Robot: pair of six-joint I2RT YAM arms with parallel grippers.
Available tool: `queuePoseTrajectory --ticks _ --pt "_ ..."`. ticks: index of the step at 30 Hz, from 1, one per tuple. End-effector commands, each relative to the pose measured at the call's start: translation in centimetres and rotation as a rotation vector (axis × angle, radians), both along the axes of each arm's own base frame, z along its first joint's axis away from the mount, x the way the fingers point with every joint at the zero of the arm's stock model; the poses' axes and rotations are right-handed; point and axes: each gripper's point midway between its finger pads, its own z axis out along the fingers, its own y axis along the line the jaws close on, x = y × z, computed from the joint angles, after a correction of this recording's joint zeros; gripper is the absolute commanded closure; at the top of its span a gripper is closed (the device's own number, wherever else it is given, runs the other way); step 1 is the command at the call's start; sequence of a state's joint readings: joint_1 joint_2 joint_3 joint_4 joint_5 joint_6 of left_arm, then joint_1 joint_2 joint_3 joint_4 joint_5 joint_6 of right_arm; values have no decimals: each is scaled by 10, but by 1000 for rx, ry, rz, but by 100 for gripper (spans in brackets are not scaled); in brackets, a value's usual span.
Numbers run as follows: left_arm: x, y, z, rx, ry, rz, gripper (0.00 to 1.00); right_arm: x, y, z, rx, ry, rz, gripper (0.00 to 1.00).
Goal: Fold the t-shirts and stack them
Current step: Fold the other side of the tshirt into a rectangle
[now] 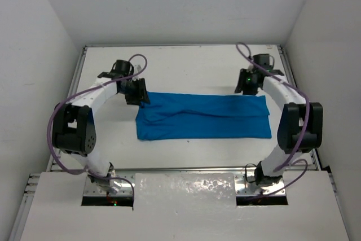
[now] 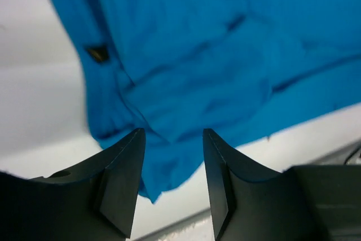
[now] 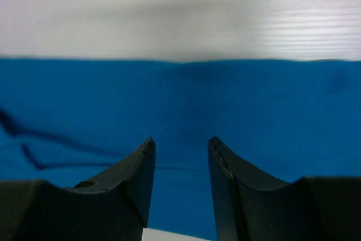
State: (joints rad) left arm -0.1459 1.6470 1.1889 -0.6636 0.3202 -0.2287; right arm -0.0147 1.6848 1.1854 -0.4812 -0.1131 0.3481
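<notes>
cloth first: the t-shirt (image 1: 203, 117) lies as a long blue band across the middle of the table (image 1: 186, 66), creased along its length. at centre left of the top view my left gripper (image 1: 138, 97) hangs at the band's upper left corner, jaws partly apart and gripping nothing. towards the right, the right gripper (image 1: 248, 87) sits by the upper right corner, likewise half parted and empty. my worry: one side pinching only a single layer, or the two lifting unevenly, which would drag the fold askew and undo it.
</notes>
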Motion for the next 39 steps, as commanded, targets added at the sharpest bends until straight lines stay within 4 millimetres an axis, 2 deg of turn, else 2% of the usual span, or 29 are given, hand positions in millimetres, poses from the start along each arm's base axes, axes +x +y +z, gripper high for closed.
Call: queuePoseTrajectory --ticks 1,3,4,9,15,19,22,23,26,29,32,33,34,37,39 --pt "-26 -17 13 -81 -17 -79 57 -13 64 4 87 -31 111 59" --pt "-36 -26 11 -132 5 -119 56 -14 82 5 124 -50 127 59" --pt "-43 -28 6 -137 35 -139 55 -21 91 1 137 -37 132 59" --pt "-53 -29 -10 -103 69 -145 52 -26 102 7 142 -49 145 59" --pt "-39 -31 -19 -45 54 -114 51 -32 98 17 110 -48 158 59" --pt "-35 -46 -26 -41 70 -119 51 -36 95 22 91 -58 162 59" --pt "-27 -50 -31 -18 73 -115 52 -38 91 25 74 -62 165 59" --pt "-26 -47 -38 10 89 -105 52 -37 90 28 67 -72 167 59" --pt "-15 -42 -38 51 66 -95 53 -37 88 30 53 -78 177 60" --pt "-8 -41 -38 68 55 -94 61 -37 87 34 34 -74 194 60" --pt "-10 -43 -50 64 93 -104 71 -34 86 37 26 -82 197 60" --pt "-11 -44 -51 58 100 -102 71 -34 86 36 27 -80 196 60" --pt "-13 -46 -52 48 104 -105 71 -33 86 37 27 -84 199 60" --pt "-18 -46 -49 53 106 -108 61 -30 87 36 28 -79 204 60" --pt "-23 -44 -45 70 101 -103 60 -28 89 36 29 -79 207 59"
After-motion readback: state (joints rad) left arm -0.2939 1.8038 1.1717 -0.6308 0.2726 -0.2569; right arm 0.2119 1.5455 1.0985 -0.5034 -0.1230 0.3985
